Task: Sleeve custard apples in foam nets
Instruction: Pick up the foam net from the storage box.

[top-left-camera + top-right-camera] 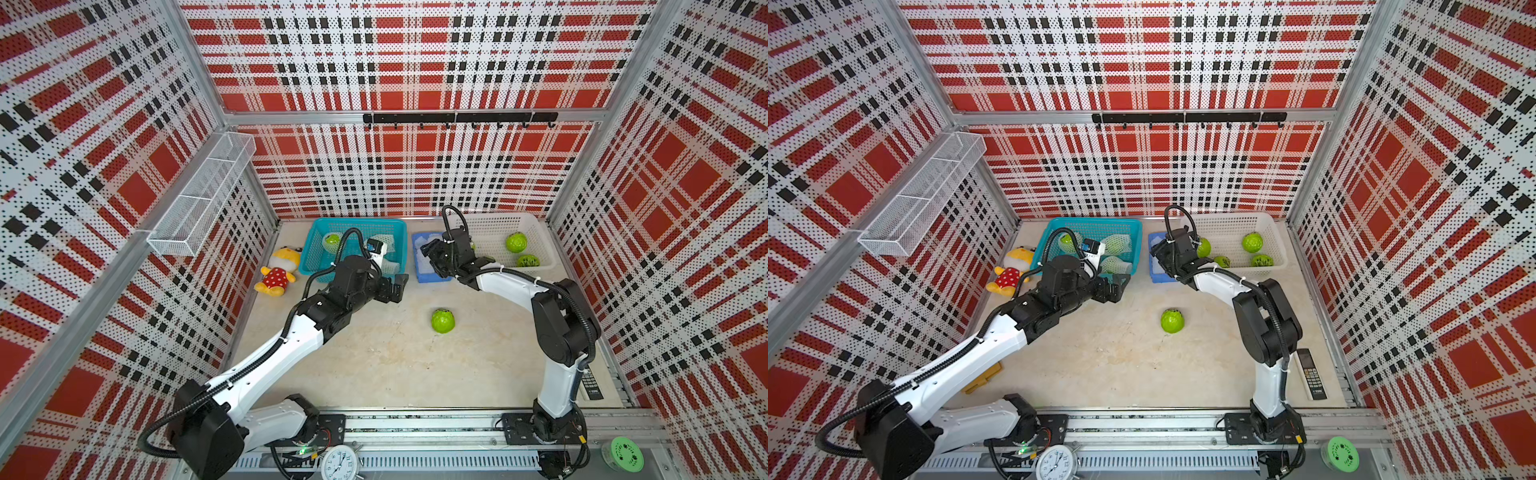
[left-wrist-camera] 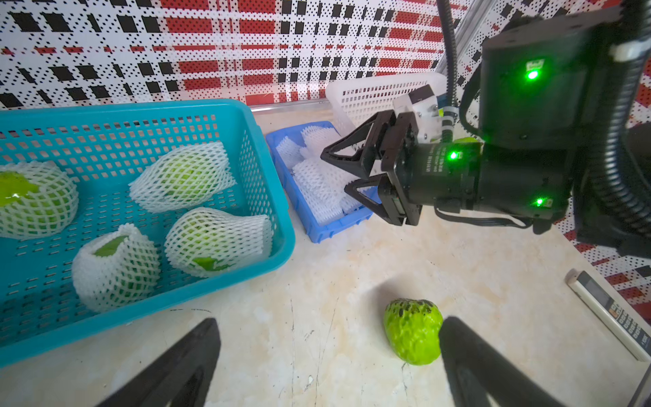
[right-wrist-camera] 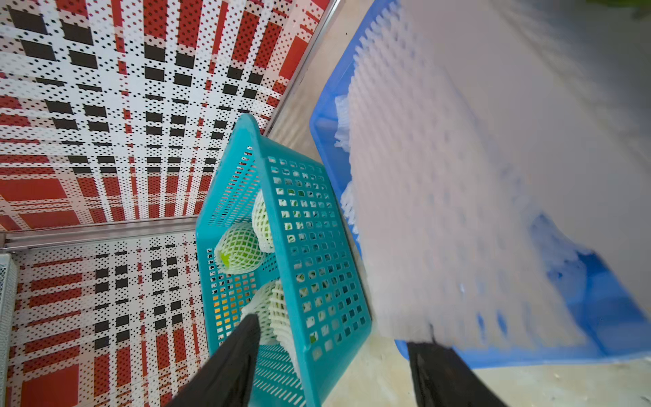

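Note:
A bare custard apple [image 1: 443, 321] [image 1: 1172, 320] lies alone on the table. In the left wrist view this fruit [image 2: 414, 331] sits just inside one finger of my left gripper [image 2: 329, 327], which is open and empty, near the teal basket's front [image 1: 398, 289]. My right gripper [image 1: 432, 254] [image 2: 333, 172] hangs over the blue tray [image 2: 281, 141] of foam nets [image 2: 317, 186]. Its jaws are apart. A blurred net [image 3: 440, 211] lies against one finger [image 3: 433, 370]. More bare custard apples [image 1: 516, 242] [image 1: 1261, 260] sit in the white basket [image 1: 490, 226].
The teal basket [image 2: 141, 109] holds several sleeved fruits [image 2: 183, 176]. A plush toy [image 1: 278, 272] lies to its left. A remote [image 1: 1311, 374] rests by the right arm's base. A clock [image 1: 340, 463] and a green disc [image 1: 626, 454] sit on the front rail. A wire shelf [image 1: 199, 195] hangs on the left wall.

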